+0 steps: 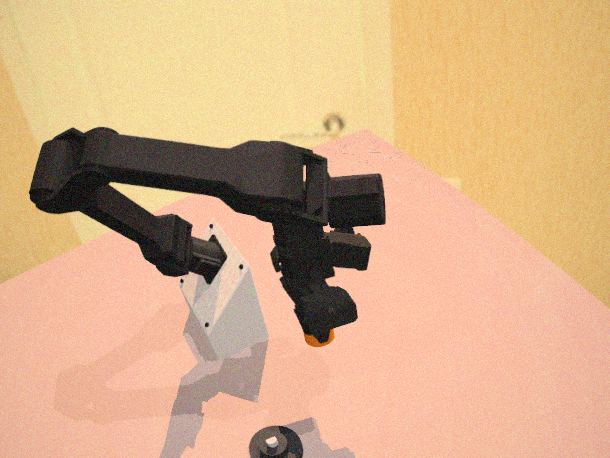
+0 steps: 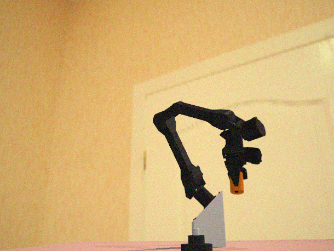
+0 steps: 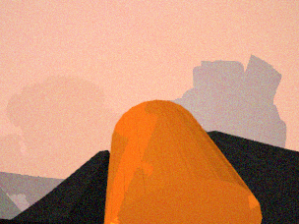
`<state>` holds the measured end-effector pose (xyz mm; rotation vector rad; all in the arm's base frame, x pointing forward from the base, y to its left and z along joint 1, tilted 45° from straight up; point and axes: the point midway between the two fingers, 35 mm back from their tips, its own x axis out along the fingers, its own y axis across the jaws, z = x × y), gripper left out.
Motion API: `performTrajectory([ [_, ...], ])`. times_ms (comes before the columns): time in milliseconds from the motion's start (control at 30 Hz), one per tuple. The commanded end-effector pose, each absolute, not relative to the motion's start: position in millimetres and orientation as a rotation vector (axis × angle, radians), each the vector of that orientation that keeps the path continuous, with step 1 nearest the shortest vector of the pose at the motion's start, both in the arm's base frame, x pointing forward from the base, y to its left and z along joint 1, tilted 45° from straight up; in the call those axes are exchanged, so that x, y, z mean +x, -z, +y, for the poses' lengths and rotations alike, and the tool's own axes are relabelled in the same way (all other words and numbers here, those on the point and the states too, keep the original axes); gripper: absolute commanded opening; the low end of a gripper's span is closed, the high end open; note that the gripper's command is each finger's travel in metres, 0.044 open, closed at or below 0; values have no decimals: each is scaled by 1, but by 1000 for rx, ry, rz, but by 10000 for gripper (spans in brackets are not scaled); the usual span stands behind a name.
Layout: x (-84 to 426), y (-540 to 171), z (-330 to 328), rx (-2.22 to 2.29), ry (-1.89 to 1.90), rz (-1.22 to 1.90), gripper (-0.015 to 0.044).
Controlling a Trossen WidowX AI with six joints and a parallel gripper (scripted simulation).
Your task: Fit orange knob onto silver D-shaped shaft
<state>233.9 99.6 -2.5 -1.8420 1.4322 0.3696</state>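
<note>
When you look from the side, you can see the claw (image 1: 320,336) (image 2: 236,182) (image 3: 159,151) holding the orange knob (image 1: 319,343) (image 2: 241,187) (image 3: 167,164) up in the air. Its fingers are closed on the knob, one on each side, and they point down. From the top, you get only a small bit of orange, because the claw and the black arm (image 1: 165,157) (image 2: 197,110) hide the rest. You can see more of the knob up close, but the bottom of that picture cuts it off.

The knob is well apart from the round pedestal (image 1: 296,446) (image 2: 196,247), and higher up. You can spot a little dark mark on the knob's bottom end from the side, but it is too small for you to tell where a flat side would be.

The silver shaft (image 1: 271,441) (image 2: 195,231) stands up from the middle of the pedestal, with nothing on it. It is so tiny and grainy that you cannot tell which way its flat side faces. Both outside pictures chop off the bottom of the pedestal. From the side, the shaft is in front of the gray stand (image 1: 240,320) (image 2: 213,227), so their pale colors nearly blend for you.
</note>
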Motion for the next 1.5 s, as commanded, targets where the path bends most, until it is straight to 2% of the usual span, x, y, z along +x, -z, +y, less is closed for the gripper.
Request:
performTrajectory([
  [0,234,-1,111,-1898,-319,1331,0],
  [867,237,-20,169,-2169,-37,749,0],
  [900,237,-17,160,-2142,-79,838,0],
  [1467,237,-17,160,-2142,-79,838,0],
])
